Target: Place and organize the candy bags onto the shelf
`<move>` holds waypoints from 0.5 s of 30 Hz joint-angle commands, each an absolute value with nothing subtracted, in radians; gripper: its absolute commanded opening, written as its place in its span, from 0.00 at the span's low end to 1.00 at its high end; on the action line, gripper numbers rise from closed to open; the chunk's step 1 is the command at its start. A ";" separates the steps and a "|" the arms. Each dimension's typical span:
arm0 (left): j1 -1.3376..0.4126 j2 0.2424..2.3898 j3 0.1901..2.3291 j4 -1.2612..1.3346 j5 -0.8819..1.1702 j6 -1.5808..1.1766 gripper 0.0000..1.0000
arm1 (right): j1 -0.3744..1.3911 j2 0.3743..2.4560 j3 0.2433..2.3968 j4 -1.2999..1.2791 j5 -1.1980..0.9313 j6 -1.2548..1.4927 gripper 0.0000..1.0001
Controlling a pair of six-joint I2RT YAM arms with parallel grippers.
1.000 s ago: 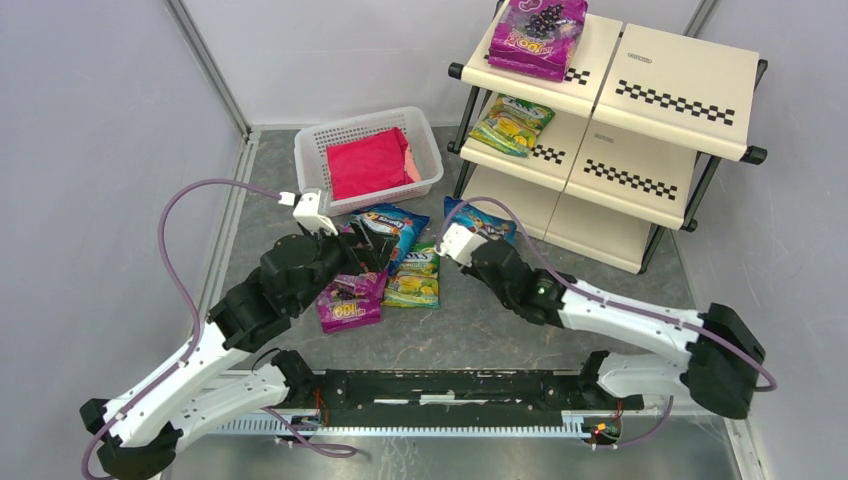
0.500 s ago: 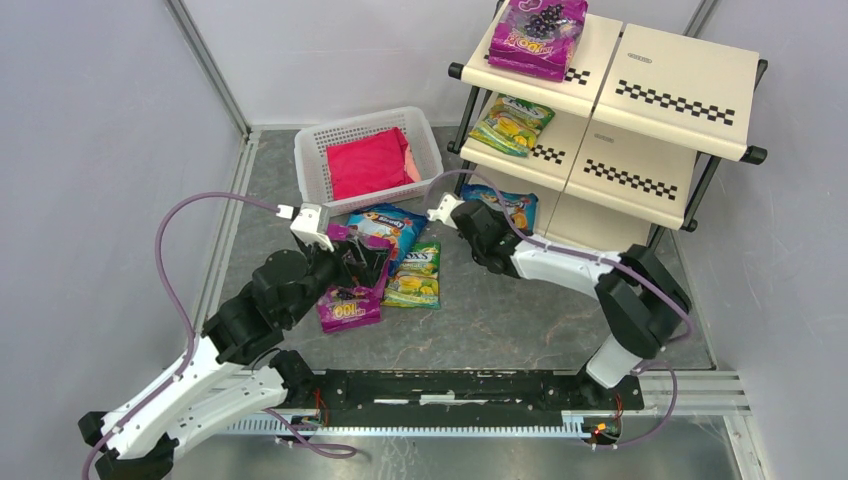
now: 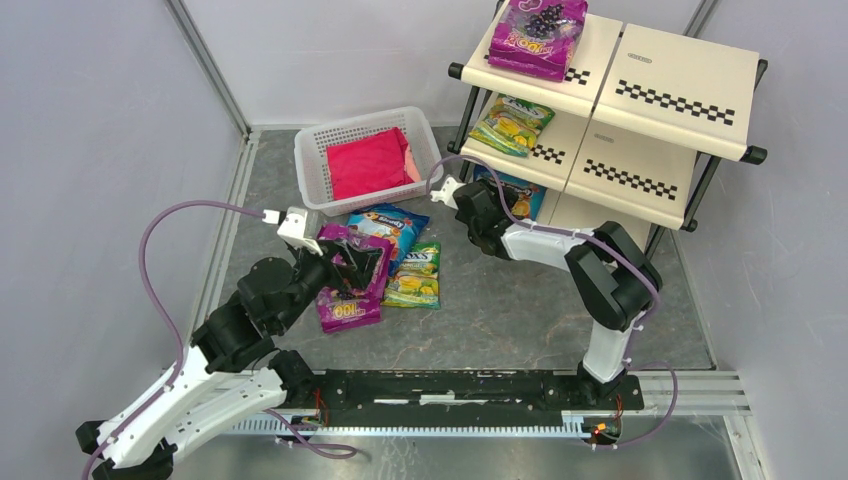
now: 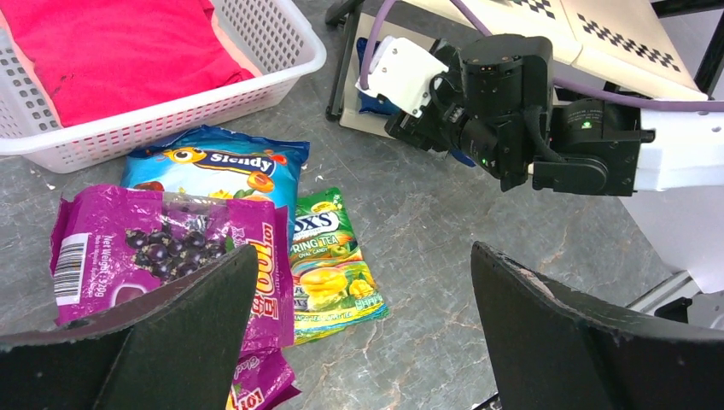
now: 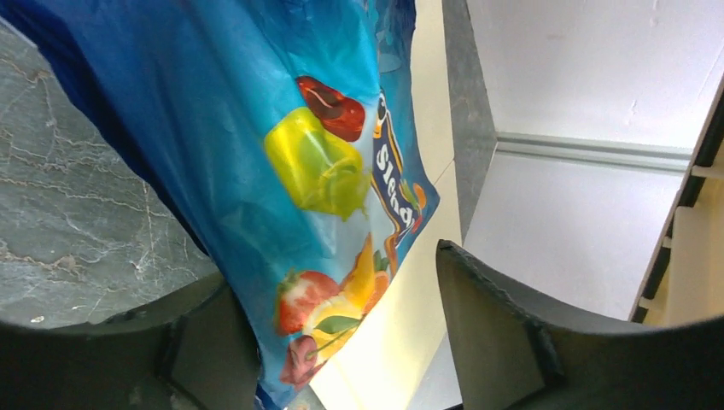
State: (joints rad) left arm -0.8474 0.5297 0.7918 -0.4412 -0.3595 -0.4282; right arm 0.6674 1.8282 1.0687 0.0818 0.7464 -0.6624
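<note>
Length is what matters now: the blue candy bag (image 5: pixel 282 128) runs straight out ahead of my right claw (image 5: pixel 337 273), its long axis pointing away from me onto the lowest tier of the shelf (image 3: pixel 600 230). My fingers stand apart, with the pouch lying against one of them and a gap at the other (so I judge nothing is pinched). Backing out should follow that same line, or the near end may drag off the tier. My left claw (image 4: pixel 363 256) hangs spread wide above the purple bag (image 4: pixel 171 248) on the table (image 4: pixel 427 213). It is by far the nearer arm for that one, the second blue bag (image 4: pixel 213 166) and the green bag (image 4: pixel 329 265).
</note>
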 commanded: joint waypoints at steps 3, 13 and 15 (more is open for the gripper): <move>-0.845 0.526 0.788 -0.435 -0.389 -0.382 1.00 | 0.687 1.724 1.085 0.014 0.664 -0.638 0.79; -0.845 0.537 0.779 -0.437 -0.405 -0.388 1.00 | 0.695 1.615 0.934 0.013 0.672 -0.606 0.70; -0.845 0.537 0.776 -0.439 -0.409 -0.392 1.00 | 0.695 1.640 0.945 0.032 0.689 -0.622 0.66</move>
State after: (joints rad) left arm -0.8474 0.5308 0.7837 -0.4473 -0.3740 -0.4282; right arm 0.6956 1.6272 0.9581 -0.0143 0.6514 -0.6090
